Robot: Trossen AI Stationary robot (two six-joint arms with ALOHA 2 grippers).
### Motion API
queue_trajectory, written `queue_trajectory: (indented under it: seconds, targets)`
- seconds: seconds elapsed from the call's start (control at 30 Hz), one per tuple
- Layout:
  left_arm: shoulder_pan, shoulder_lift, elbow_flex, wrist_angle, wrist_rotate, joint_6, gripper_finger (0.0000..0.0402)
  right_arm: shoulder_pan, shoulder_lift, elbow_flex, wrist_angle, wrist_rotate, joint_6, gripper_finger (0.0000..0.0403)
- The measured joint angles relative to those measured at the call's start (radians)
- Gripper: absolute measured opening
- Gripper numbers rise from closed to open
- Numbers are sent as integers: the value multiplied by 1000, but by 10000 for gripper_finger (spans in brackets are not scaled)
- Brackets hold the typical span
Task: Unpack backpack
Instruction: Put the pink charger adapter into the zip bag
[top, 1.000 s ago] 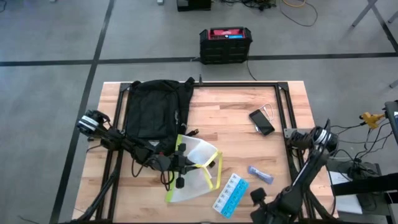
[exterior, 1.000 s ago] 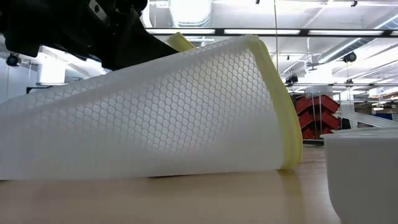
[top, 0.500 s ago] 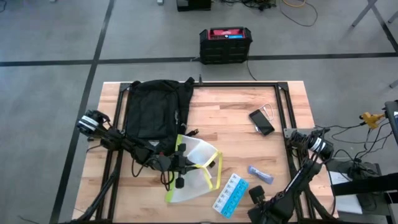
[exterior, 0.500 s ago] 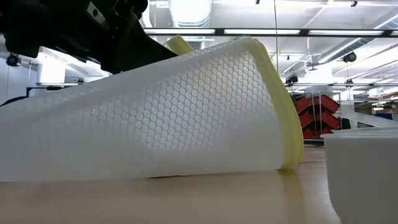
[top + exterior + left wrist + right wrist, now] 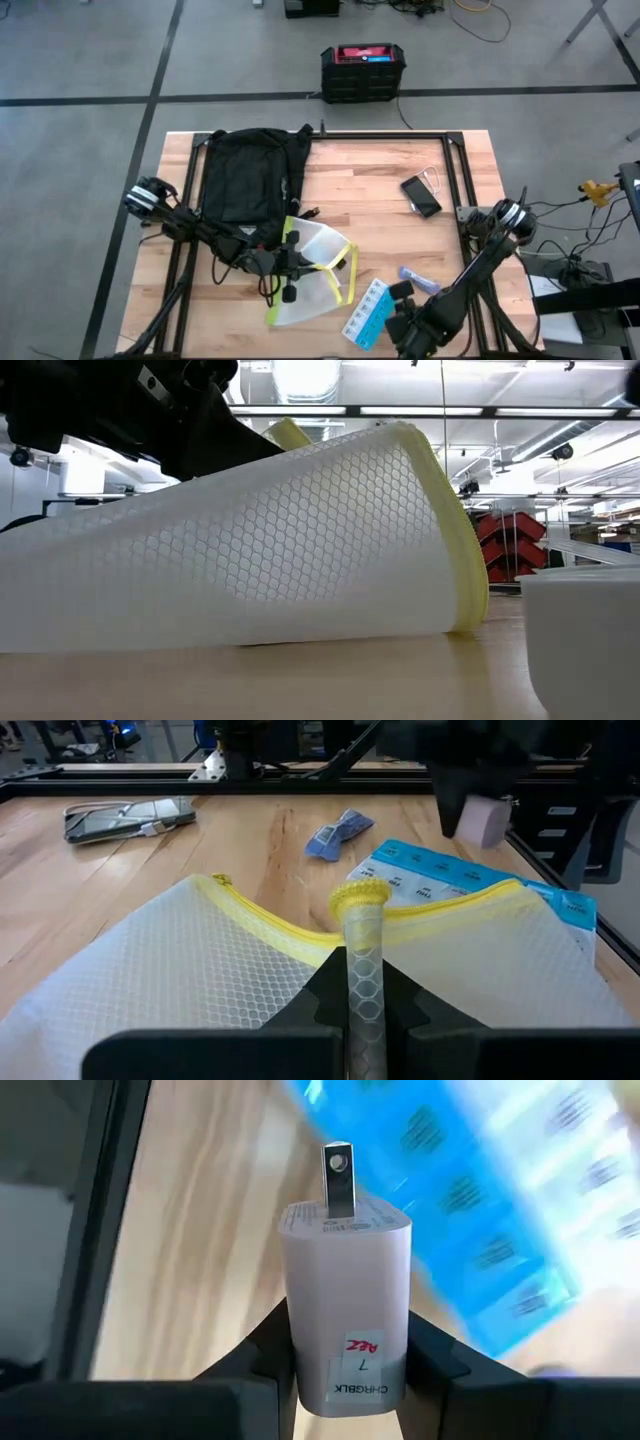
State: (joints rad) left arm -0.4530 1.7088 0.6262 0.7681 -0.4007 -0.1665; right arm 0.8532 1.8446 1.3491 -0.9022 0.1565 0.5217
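The black backpack (image 5: 245, 175) lies flat at the table's far left. Just near of it is a white mesh pouch with a yellow zip edge (image 5: 318, 272), and my left gripper (image 5: 300, 263) is shut on that pouch. My right gripper (image 5: 400, 298) hovers just right of a blue pill organizer (image 5: 370, 312), toward its far end. It is shut on a small white charger block (image 5: 345, 1270), whose prongs point away from the wrist. My left gripper pinches a raised fold of the mesh pouch between its two fingers at the yellow zip edge (image 5: 358, 910), coming about level from the table's left. The pinched side is lifted; the pouch's lower edge (image 5: 250, 642) rests on the table. My right gripper pinches the charger block's two opposite sides (image 5: 300, 1350) between its fingers at the end away from the prongs, pointing slantwise down. The block (image 5: 483, 820) hangs clear above the table beside the pill organizer.
A phone with a cable (image 5: 421, 195) lies at the far right and a small blue packet (image 5: 418, 280) beside the pill organizer. Black frame rails (image 5: 455, 170) run along the table's edges. A black-and-red box (image 5: 362, 72) stands on the floor beyond the table.
My right arm has swung and carried its gripper a little toward the table's left and far side, to just right of the pill organizer, toward its far end. My left gripper and the pouch have kept still.
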Motion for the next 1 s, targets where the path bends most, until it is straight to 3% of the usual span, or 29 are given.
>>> queue_trajectory:
  seconds: [0.13,0.2,0.4,0.57,0.63,0.8,1.0]
  targets:
    - [-1,0,0,16,51,34,0,-56,-38,0,-2,190,-117,92]
    - [-1,0,0,51,98,55,0,-104,-36,-3,0,236,-190,92]
    - [-2,0,0,129,136,127,0,-285,9,-27,105,228,-419,92]
    - [2,-1,0,131,133,132,0,-413,87,-30,334,69,-675,92]
    - [2,-1,0,131,132,132,0,-449,118,-31,395,104,-751,93]
    - [4,-2,0,125,116,130,0,-513,135,-32,421,326,-841,142]
    - [7,-4,0,116,111,121,0,-517,115,-30,380,330,-840,205]
